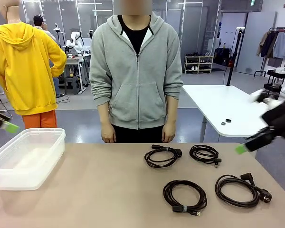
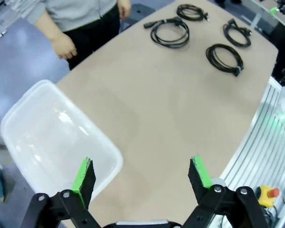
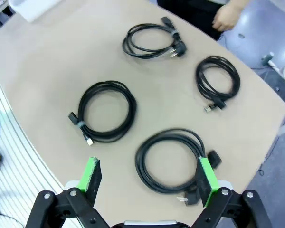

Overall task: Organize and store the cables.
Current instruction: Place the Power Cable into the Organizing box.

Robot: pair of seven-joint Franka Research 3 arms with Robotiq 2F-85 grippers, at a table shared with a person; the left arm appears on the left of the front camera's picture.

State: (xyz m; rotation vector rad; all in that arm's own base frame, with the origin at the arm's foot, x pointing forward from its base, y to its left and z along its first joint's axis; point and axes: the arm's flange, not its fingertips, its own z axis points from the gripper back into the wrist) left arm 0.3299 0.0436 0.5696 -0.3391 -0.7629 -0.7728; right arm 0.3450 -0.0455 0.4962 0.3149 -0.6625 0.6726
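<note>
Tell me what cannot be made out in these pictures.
Front view: right claw, smeared by motion, jaws unreadable.
Front view: left claw, cut off by the left edge.
Front view: two small things on the far white table, too small to name.
Right wrist view: plugs of the nearest cable, partly behind a finger.

light: bright, even, overhead | shadows: soft beside bin at table left edge | glare: white patches on bin floor | blur: right gripper smeared, front view | distortion: table edges bowed, wrist views
</note>
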